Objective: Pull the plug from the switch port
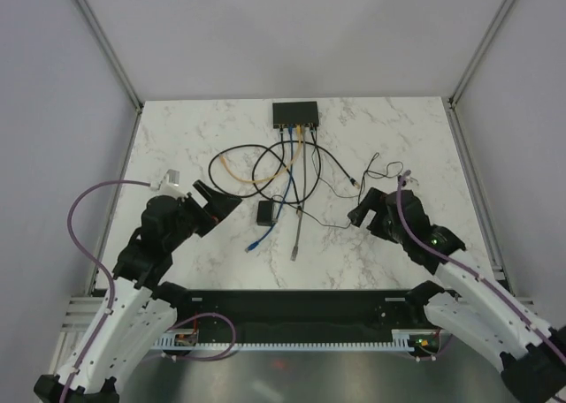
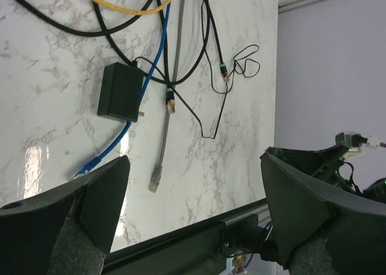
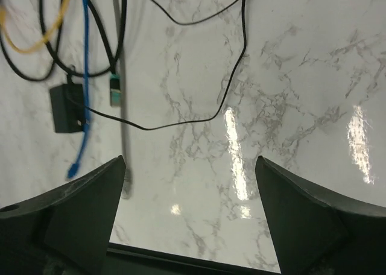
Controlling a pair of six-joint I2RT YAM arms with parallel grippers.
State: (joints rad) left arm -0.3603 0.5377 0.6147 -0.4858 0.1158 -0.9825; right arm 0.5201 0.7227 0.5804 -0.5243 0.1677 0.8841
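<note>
While left hand and right hand hang released | switch detail too small to make out

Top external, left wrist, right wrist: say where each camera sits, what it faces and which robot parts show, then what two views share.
Top external: above and behind, looking down at table and switch; both arms show.
Left wrist: on left arm, facing cables; open left end effector shows.
Right wrist: on right arm, facing table; open right end effector shows.
Shared: both wrist views show the black block and blue cable.
</note>
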